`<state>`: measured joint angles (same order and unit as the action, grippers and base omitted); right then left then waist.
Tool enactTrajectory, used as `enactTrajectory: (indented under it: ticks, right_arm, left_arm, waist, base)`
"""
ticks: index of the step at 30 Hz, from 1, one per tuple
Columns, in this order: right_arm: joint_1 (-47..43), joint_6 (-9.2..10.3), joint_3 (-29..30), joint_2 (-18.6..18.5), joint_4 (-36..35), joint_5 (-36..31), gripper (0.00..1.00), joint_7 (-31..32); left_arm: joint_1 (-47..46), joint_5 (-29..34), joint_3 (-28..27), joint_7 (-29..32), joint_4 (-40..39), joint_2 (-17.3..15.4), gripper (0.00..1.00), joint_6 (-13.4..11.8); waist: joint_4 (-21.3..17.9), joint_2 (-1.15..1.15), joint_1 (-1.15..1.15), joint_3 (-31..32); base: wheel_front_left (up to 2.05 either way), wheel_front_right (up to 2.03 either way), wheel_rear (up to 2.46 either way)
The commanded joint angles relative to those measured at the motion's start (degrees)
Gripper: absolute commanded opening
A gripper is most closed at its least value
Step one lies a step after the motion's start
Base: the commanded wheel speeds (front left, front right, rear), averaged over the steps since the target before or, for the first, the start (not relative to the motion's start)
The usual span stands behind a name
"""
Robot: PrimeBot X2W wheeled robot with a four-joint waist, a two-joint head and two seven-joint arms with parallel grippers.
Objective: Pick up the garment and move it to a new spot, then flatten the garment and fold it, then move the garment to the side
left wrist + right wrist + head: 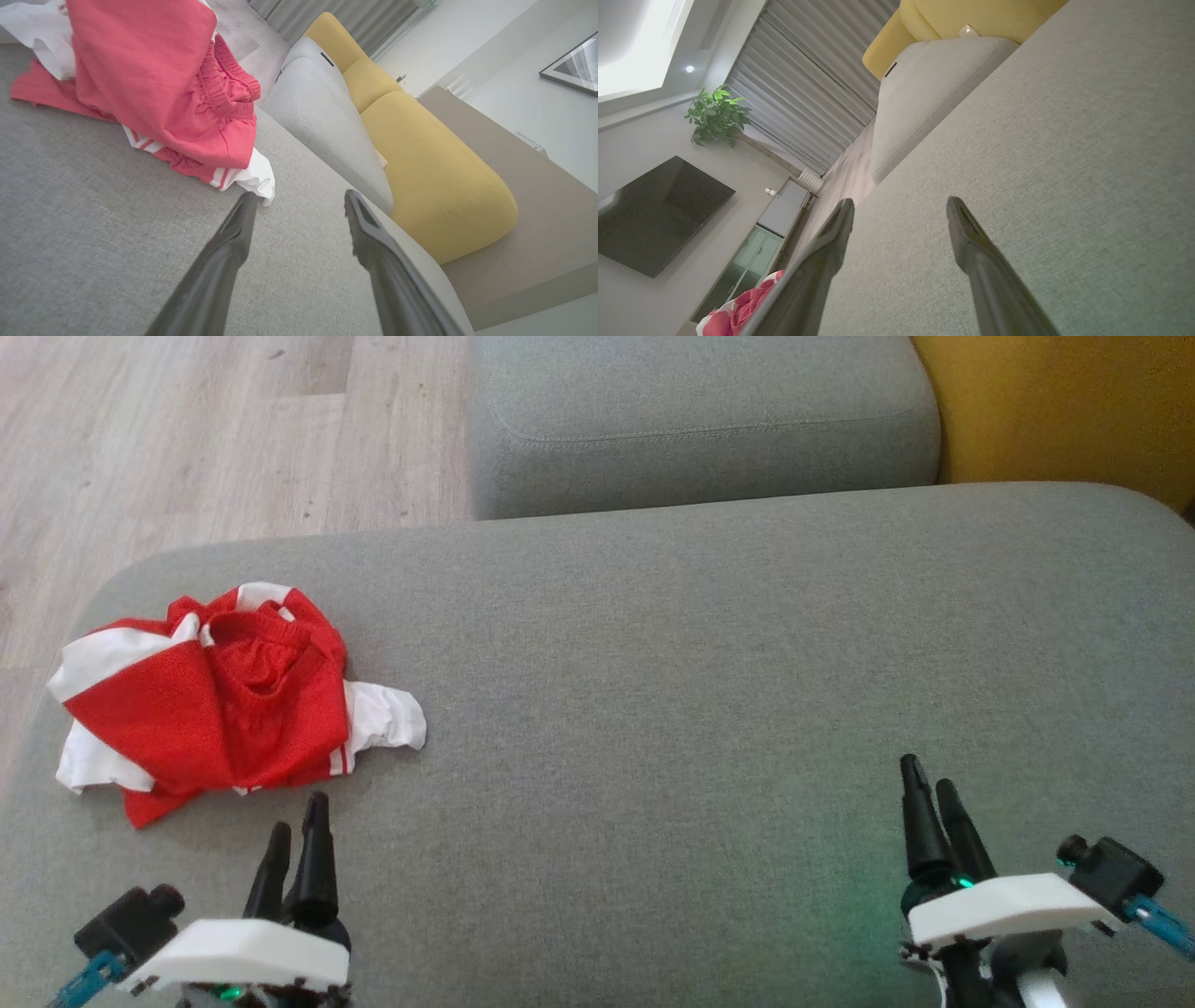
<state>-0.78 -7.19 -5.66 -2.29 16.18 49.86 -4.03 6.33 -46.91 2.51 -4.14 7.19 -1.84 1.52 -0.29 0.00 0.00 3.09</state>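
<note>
A crumpled red and white garment (219, 700) lies bunched on the grey cushion (709, 691) at its left end. In the left wrist view the garment (154, 84) fills the upper left, its white hem just beyond the fingertips. My left gripper (299, 817) hovers open just in front of the garment, nothing between its fingers; the left wrist view shows the left gripper (299, 198) with a wide gap. At the lower right my right gripper (929, 775) hangs open over bare cushion, far from the garment. The right wrist view has the right gripper (900, 205) open and the garment (738, 310) at its bottom left.
A second grey cushion (700, 420) sits behind the first, with a yellow cushion (1055, 401) at the back right. Wooden floor (187, 439) lies beyond the cushion's left edge. A television (654, 214) and a plant (717, 114) stand across the room.
</note>
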Motion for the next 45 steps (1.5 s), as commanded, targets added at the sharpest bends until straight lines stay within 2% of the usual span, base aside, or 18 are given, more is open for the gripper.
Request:
enactTrajectory:
  ticks: [1,14,24,45]
  right_arm:
    - [1.2,-0.19,-1.53,-0.38,-2.2,-2.1,1.0,-0.87]
    - [1.52,-0.22,-5.28,-0.42,-2.45,-11.07,1.0,-3.07]
    - [1.23,-0.23,-7.43,-0.46,-2.98,-17.28,1.0,-4.75]
    - [0.26,-0.27,-7.09,-0.53,-1.23,-28.78,1.0,-8.13]
  left_arm:
    - [-1.18,2.21,-0.68,-0.85,-2.59,-0.74,1.0,-0.25]
    - [-0.16,11.43,0.29,-3.03,-4.87,-0.8,1.0,-1.82]
    - [0.75,17.96,1.0,-4.7,-6.72,-0.85,1.0,-2.06]
    - [2.71,31.14,1.89,-8.05,-8.62,-0.95,1.0,-3.85]
  waist:
    - [-0.01,0.0,0.0,0.04]
    - [-0.2,0.0,0.0,0.53]
    - [-0.33,0.0,0.0,1.09]
    - [-0.14,0.0,0.0,2.09]
  base:
    - [0.0,0.0,0.0]
    - [0.0,0.0,0.0]
    - [0.0,0.0,0.0]
    - [0.0,0.0,0.0]
